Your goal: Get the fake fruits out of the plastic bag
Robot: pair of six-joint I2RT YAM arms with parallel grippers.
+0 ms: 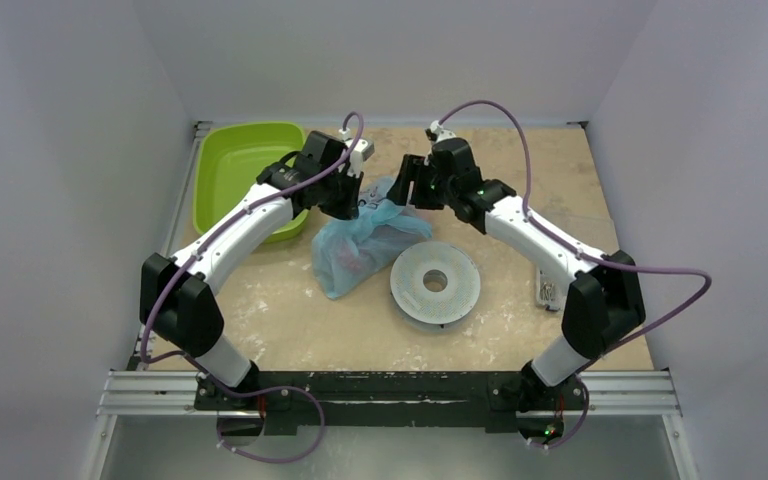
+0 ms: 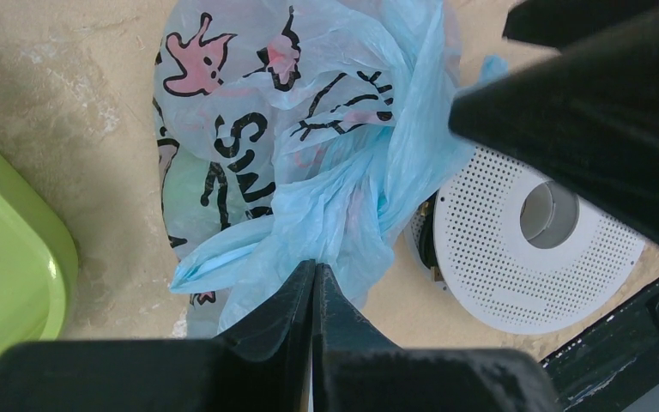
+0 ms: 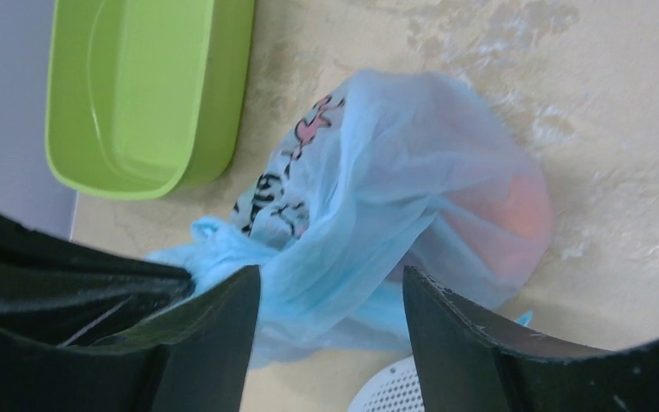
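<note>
Left gripper [image 2: 313, 268] is pinched shut on a fold of the bag [image 1: 365, 245] just beside the tray [image 1: 230, 175], right gripper [image 3: 330, 279] open and empty astride it; we reckon the film's light, floppy, slippery, so we grab bunched folds, fruits [image 3: 515, 215] inside.

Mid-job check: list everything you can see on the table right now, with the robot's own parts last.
plastic bag: one, light blue with pink and black print, mid-table between tray and disc.
fake fruits: count hidden, an orange-red shape shows through the film, inside the bag.
tray: one, lime green, far left corner.
disc: one, white, perforated with a centre hole, just right of the bag.
small metal item: one, grey, right edge; too small to identify.
table: one, beige, scuffed.
left hand: one, black, shut, pinching the bag's film.
right hand: one, black, open, fingers either side of the bag's bunched neck.
</note>
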